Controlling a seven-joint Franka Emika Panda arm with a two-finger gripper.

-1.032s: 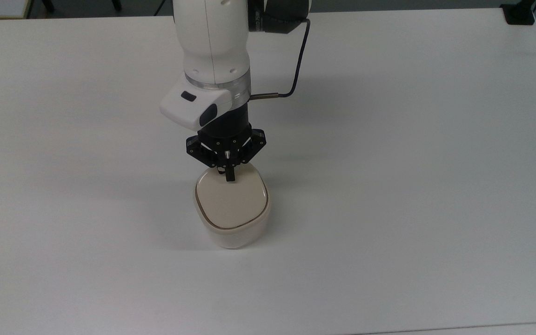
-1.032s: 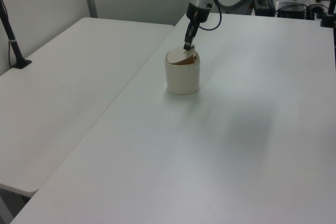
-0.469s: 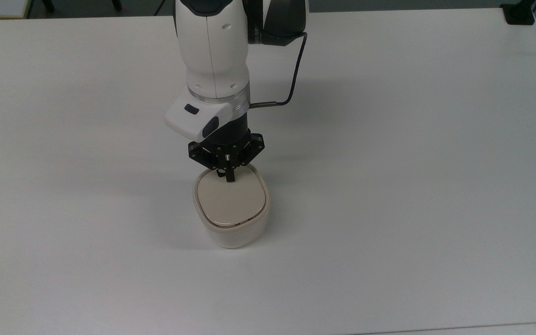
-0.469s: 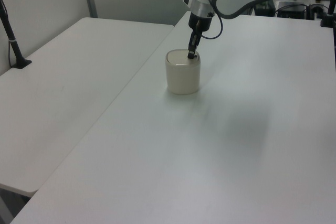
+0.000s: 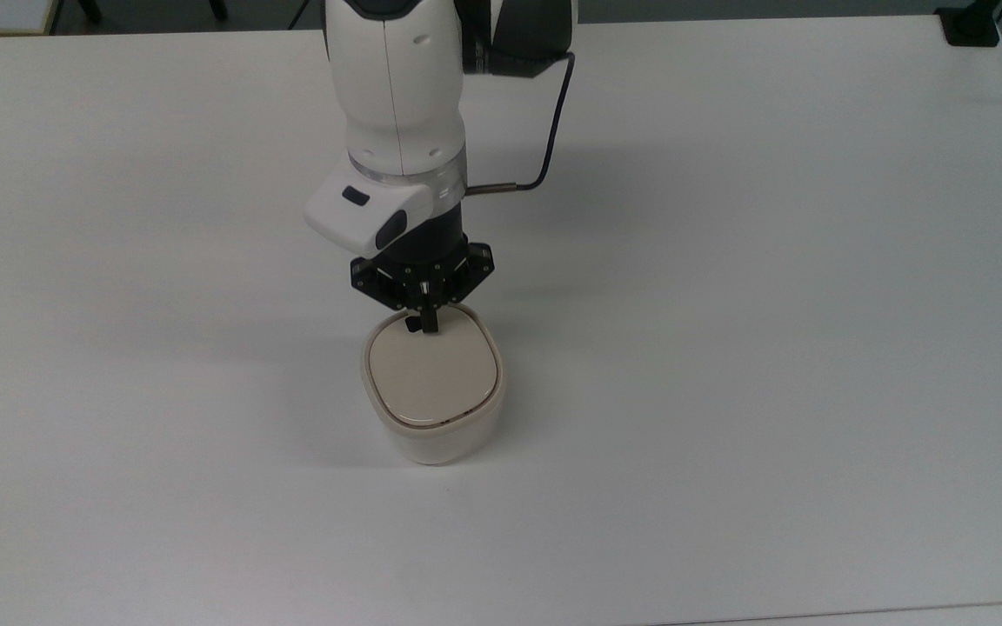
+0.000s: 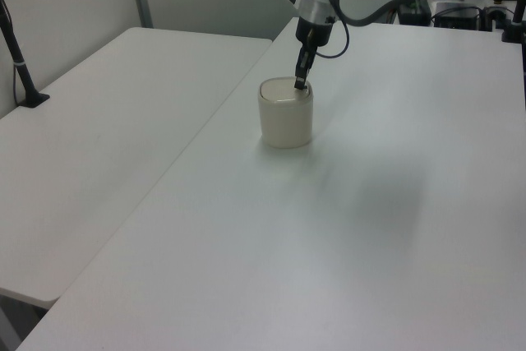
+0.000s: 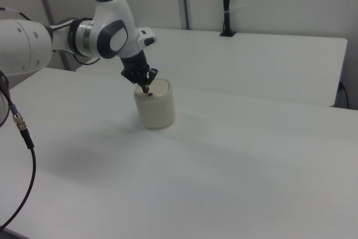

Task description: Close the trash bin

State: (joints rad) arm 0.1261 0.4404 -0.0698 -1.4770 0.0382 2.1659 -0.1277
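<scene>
White table (image 5: 727, 348): trash bin (image 5: 433, 409) lid flat, fingers (image 5: 428, 323) seemingly touching.

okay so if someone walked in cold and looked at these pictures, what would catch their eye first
Probably the white robot arm reaching down over the middle of the white table, its black gripper at the far edge of the lid in the top view. Beneath it stands the trash bin, a small cream tub with its lid lying flat.

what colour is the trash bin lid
Beige, the lid on the cream-white trash bin; top view shows it best.
</scene>
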